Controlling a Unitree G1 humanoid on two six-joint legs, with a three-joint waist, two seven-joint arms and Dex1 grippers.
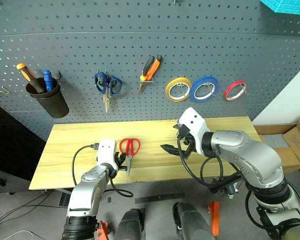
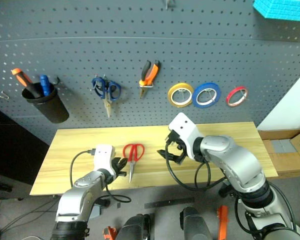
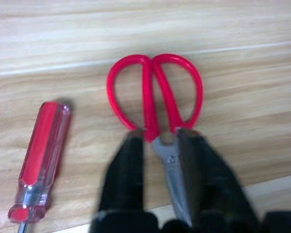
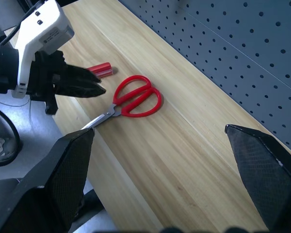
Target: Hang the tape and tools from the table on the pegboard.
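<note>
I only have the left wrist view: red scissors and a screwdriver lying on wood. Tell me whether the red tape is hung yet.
Observer: Yes, the red tape already hangs on the pegboard, just right of the blue roll.
Operator: Now report where the right gripper is.
Observer: The right gripper is open and hovers above the table, to the right of the red scissors.
</note>
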